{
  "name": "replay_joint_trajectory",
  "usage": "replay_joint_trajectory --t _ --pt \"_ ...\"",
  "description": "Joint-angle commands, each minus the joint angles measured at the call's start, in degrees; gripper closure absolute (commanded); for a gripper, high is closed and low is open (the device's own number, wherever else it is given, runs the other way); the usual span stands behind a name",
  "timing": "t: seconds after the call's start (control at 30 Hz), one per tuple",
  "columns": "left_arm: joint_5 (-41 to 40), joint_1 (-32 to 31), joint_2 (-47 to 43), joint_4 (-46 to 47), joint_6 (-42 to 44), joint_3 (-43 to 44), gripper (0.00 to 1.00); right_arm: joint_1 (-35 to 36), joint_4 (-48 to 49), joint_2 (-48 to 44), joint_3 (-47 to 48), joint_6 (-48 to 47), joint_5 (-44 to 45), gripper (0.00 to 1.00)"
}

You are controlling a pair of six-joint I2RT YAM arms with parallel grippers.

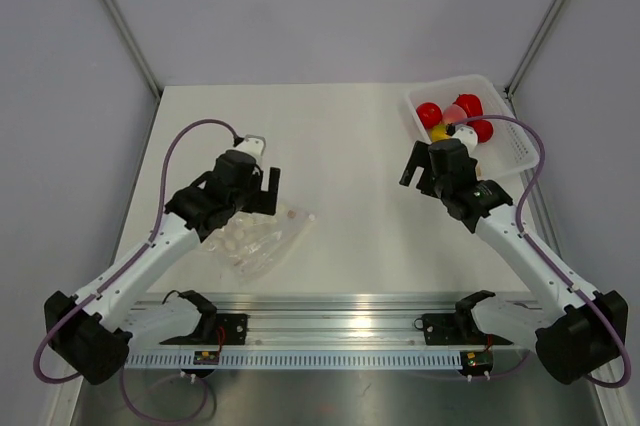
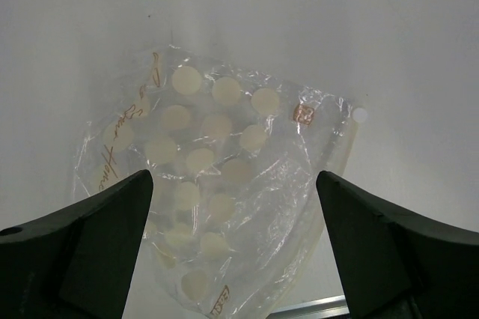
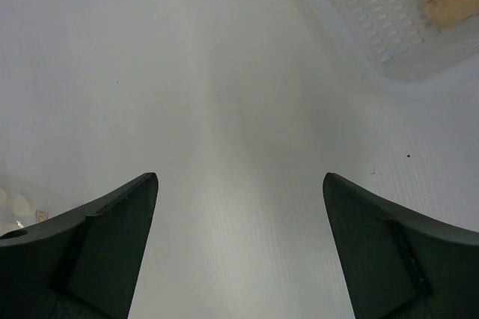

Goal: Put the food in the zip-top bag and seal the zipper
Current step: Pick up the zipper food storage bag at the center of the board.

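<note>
Left gripper (image 2: 233,203) of mine hangs apart, the zip-top bag (image 2: 209,147) directly beneath, seemingly to steady it; my right gripper (image 3: 239,207), also apart and empty, has the food (image 1: 468,104) ahead to its right in a tray (image 1: 515,146).

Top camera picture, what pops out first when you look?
The shiny red toy fruits, with a yellow one, piled in the white tray at the table's far right corner. Next, the crumpled polka-dot bag lying on the left, the open left gripper hovering over it.

Zip-top bag (image 1: 265,241) lies on table (image 1: 350,161) at 8 o'clock of centre; food (image 1: 468,105) sits in tray (image 1: 512,151) at 2 o'clock, well apart.
</note>
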Motion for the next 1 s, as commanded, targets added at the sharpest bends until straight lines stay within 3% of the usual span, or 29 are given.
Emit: replay_joint_trajectory --t 0.0,0.17,0.43,0.87,0.93,0.97 --pt "-5.99 -5.39 1.42 0.47 1.93 -0.11 0.08 0.25 1.66 -0.47 -0.28 0.98 -0.29 0.00" --pt "-10.77 -13.82 3.36 -3.92 -0.43 -1.43 0.20 0.33 0.34 1.29 0.43 0.28 -1.51 0.01" --pt "-10.06 -20.07 10.21 -7.26 -7.37 -2.06 0.23 0.25 2.18 1.47 -0.19 0.89 -3.80 0.01" --pt "-18.85 -22.37 24.28 -15.09 -19.16 1.82 0.39 0.25 1.48 -1.17 -1.86 1.33 -3.71 0.01" --pt "-19.29 -22.37 25.86 -15.00 -19.25 1.82 0.46 0.25 1.30 -1.61 -2.03 1.34 -3.80 0.00" --pt "-19.37 -22.37 26.30 -14.74 -18.73 1.82 0.61 0.25 1.30 -1.70 -2.21 1.42 -3.89 0.00"
